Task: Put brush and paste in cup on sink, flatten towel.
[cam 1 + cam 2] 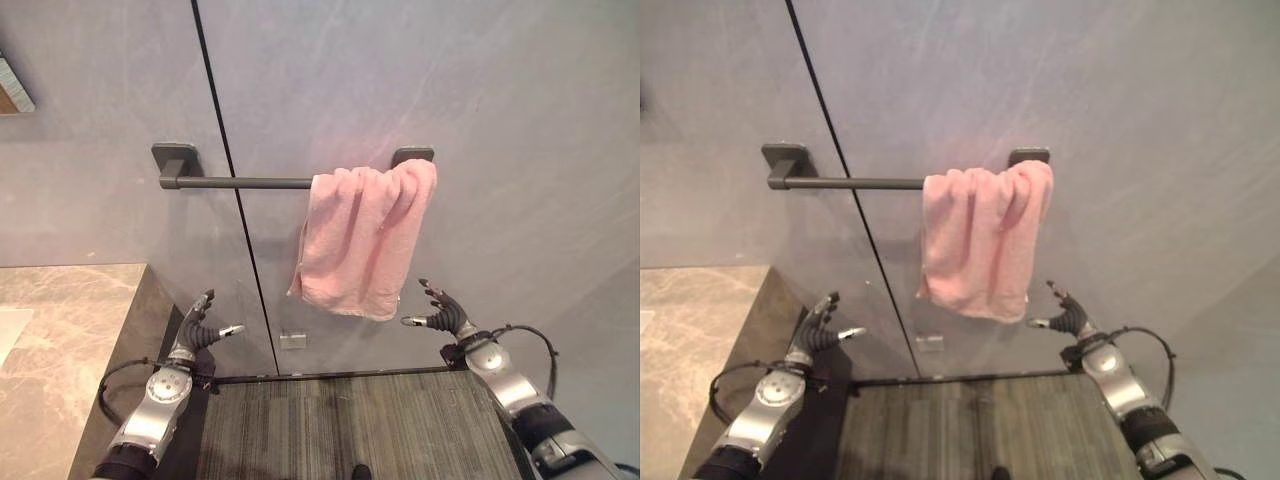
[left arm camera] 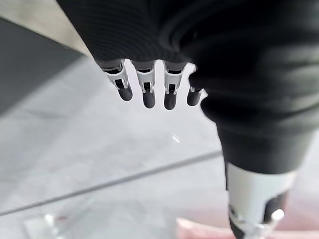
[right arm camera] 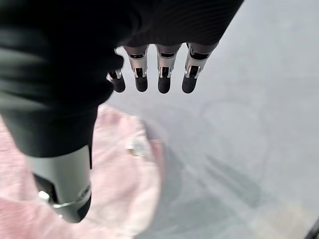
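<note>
A pink towel (image 1: 365, 238) hangs bunched at the right end of a dark wall bar (image 1: 235, 182), its lower edge slanting. My right hand (image 1: 444, 313) is raised just right of and below the towel's bottom corner, fingers straight and empty, not touching the cloth. My left hand (image 1: 200, 331) is raised lower left of the towel, well apart from it, also open and empty. In the right wrist view the towel (image 3: 124, 184) shows past my right hand's fingers (image 3: 163, 74). My left hand's fingers (image 2: 148, 87) point at the grey wall.
A marble sink counter (image 1: 60, 350) sits at the lower left beside my left arm. A dark ribbed mat (image 1: 350, 425) covers the floor below the towel. A black vertical seam (image 1: 230, 170) runs down the grey wall behind the bar.
</note>
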`<state>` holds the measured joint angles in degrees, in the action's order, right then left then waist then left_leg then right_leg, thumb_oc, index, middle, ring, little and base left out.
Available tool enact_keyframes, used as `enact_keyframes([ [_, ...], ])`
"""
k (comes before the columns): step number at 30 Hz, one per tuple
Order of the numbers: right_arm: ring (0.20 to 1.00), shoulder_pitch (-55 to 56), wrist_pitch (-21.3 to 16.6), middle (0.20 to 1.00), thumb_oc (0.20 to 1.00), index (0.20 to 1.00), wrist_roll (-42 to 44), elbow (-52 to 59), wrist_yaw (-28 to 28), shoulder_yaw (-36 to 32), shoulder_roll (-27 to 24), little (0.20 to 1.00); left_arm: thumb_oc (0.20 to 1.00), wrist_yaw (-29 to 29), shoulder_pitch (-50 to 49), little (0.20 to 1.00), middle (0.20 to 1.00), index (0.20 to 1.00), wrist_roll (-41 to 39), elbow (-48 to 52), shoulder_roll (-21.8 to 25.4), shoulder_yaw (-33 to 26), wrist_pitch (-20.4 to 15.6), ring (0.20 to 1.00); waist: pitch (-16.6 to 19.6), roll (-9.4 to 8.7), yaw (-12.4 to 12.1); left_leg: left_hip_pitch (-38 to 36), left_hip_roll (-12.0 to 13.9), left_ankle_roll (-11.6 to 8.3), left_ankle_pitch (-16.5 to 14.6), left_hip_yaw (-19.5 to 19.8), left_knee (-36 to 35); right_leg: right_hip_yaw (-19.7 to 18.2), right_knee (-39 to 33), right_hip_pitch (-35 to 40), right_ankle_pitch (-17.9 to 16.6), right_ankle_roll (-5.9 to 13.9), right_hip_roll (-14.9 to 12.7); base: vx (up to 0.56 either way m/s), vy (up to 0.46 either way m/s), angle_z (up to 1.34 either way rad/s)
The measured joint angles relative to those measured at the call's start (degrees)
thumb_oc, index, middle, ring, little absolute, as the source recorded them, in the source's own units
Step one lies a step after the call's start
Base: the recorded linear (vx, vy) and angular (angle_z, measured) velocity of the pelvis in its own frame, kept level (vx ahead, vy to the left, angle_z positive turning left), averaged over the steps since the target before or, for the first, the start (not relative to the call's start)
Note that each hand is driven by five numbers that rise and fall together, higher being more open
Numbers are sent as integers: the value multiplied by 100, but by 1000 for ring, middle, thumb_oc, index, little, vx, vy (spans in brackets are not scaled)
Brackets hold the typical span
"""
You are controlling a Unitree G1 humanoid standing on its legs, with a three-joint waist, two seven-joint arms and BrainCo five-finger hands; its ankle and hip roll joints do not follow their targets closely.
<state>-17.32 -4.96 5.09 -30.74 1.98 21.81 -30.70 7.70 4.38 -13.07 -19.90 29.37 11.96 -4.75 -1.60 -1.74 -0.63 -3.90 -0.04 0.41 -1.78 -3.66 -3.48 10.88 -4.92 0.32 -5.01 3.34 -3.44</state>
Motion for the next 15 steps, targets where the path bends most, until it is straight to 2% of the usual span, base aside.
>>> enact_keyframes([
  [6, 1000, -607, 122, 1000, 1000, 1000, 407, 7, -235, 325, -40, 1000, 1000, -112, 561, 1000, 1000, 1000, -279, 54, 27, 134, 7, 1000, -1, 1, -19, -7, 47, -49, 66, 31, -82, 34, 1, -15, -4, -12, 46, -2, -28, 2],
  [7, 1000, -929, 135, 1000, 1000, 1000, 543, -3, -259, 633, -42, 1000, 1000, -145, 849, 1000, 1000, 1000, -452, 27, 109, 460, 13, 1000, -4, 6, -20, -4, 52, -62, 75, 40, -82, 43, -2, -17, -4, -28, 53, -1, -36, 3],
  [10, 1000, -1399, 139, 1000, 1000, 1000, 697, -297, -450, 1044, -8, 1000, 1000, -206, 1308, 1000, 1000, 1000, -507, -58, 225, 824, 33, 1000, -5, 8, -22, -2, 56, -72, 81, 47, -82, 49, -42, -15, -5, -34, 54, -1, -12, 1],
  [15, 1000, -1710, 140, 1000, 1000, 1000, 766, -638, -470, 1118, 42, 1000, 1000, -212, 1741, 1000, 1000, 1000, -688, -351, 248, 976, 32, 1000, -25, 39, -33, 13, 56, -79, 86, 72, -82, 69, -18, -21, -4, -38, 53, -9, -1, 2],
])
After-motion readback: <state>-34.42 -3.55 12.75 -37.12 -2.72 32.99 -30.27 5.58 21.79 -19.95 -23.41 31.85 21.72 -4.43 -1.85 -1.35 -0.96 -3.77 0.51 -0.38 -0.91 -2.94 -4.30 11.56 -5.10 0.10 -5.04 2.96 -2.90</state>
